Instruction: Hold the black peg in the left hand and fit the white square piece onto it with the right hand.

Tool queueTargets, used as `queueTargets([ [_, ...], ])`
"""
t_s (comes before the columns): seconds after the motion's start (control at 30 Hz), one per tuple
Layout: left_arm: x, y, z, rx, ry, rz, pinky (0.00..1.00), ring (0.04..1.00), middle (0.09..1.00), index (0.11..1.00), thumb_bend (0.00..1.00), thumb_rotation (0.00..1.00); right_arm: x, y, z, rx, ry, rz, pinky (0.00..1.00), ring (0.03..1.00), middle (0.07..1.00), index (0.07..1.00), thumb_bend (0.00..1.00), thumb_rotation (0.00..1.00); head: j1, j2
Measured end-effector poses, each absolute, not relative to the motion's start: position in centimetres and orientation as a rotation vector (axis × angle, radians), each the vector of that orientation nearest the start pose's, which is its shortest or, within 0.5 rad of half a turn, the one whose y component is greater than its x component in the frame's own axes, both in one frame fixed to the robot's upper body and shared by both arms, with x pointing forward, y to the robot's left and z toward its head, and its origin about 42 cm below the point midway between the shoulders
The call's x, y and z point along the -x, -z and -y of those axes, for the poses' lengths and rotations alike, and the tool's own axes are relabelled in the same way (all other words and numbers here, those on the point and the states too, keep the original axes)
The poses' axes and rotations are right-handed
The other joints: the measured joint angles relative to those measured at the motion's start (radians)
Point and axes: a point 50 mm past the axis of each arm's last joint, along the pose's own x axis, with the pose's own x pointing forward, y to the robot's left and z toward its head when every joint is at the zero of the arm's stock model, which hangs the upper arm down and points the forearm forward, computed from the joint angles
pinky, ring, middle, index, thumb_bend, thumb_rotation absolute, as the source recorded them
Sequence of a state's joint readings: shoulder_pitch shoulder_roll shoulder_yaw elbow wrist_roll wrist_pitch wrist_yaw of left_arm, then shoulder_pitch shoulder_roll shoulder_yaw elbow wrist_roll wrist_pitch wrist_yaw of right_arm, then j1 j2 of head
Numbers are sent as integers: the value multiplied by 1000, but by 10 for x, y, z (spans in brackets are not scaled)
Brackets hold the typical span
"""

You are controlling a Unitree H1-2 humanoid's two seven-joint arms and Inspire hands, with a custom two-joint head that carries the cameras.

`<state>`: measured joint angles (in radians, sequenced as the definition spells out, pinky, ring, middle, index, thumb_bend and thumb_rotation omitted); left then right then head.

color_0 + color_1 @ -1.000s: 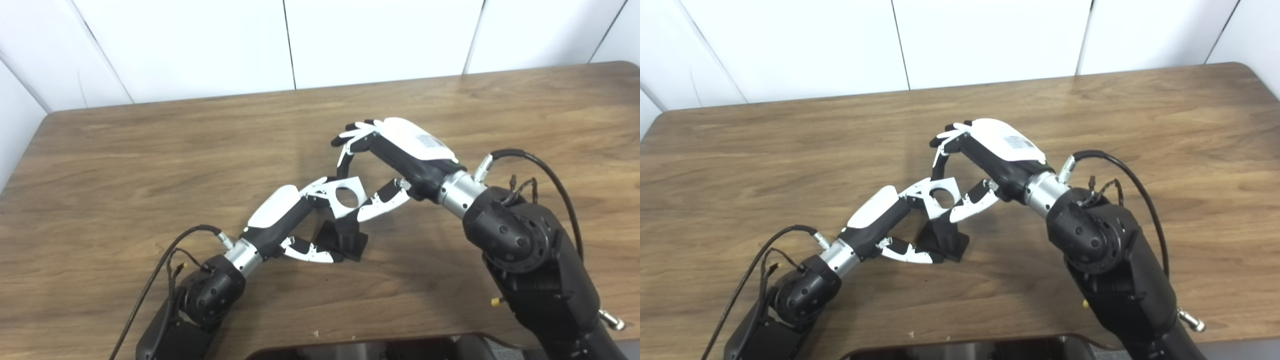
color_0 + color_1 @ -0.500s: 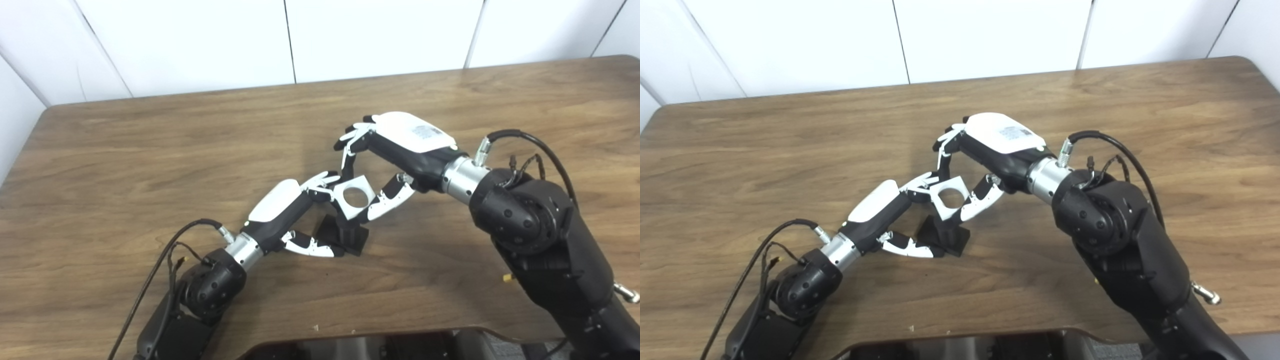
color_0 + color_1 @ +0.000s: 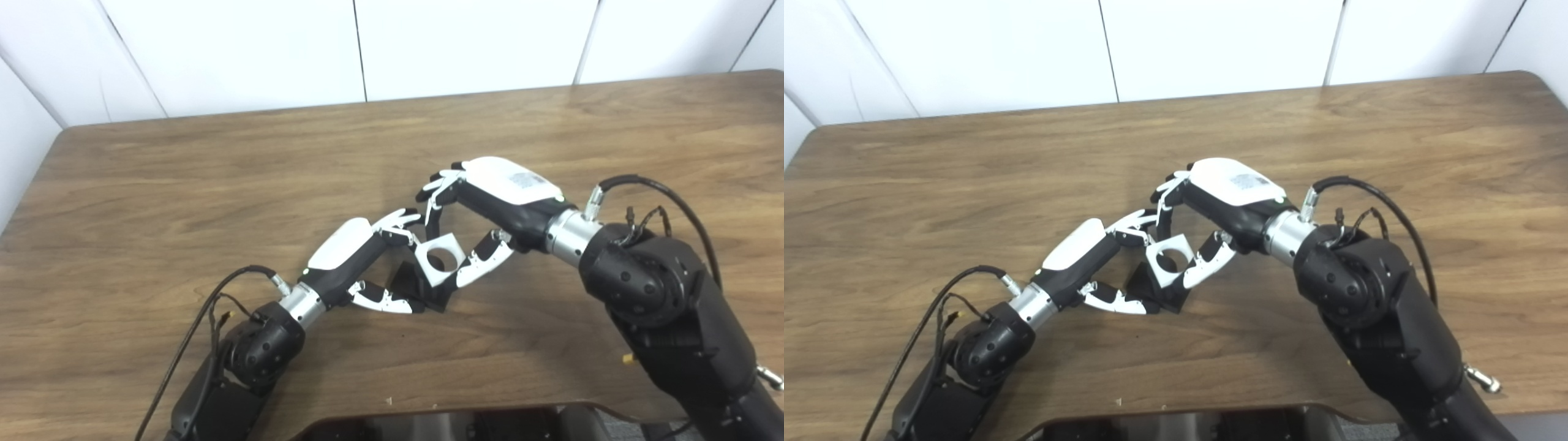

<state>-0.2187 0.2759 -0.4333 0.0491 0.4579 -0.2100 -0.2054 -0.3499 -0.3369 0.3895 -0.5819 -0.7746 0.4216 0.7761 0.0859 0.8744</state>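
The black peg [image 3: 411, 285] stands on its square black base on the wooden table [image 3: 184, 184], near the middle. My left hand [image 3: 361, 257] is part open around it, thumb against the base's front and fingers reaching over the top. The white square piece [image 3: 439, 263] with a round hole is pinched between the fingers and thumb of my right hand [image 3: 490, 202]. It sits tilted, low over the peg, whose top shows dark through the hole. I cannot tell whether the piece is touching the peg.
Cables loop from both wrists, one at the left [image 3: 202, 312] and one at the right [image 3: 649, 190]. White wall panels [image 3: 367, 43] stand behind the table's far edge. A dark object [image 3: 441, 425] lies along the bottom edge of the view.
My right hand has lowered the white square piece toward the peg, from a little above it to just over its top. The left hand stays on the peg. The camera shifted slightly.
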Motion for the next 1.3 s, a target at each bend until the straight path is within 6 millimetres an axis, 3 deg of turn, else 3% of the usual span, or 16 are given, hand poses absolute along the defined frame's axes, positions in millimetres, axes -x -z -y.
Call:
queueTargets([
  [0.4, -319, -127, -159, -779, 696, 331, 839, 962, 909, 490, 521, 80, -295, -260, 151, 1116, -684, 199, 1000, 930, 836, 478, 523, 144, 6, 0],
  [1.3, -318, -128, -159, -775, 688, 317, 832, 963, 909, 489, 522, 76, -301, -255, 160, 1123, -634, 185, 1000, 933, 836, 480, 524, 142, -5, 12],
])
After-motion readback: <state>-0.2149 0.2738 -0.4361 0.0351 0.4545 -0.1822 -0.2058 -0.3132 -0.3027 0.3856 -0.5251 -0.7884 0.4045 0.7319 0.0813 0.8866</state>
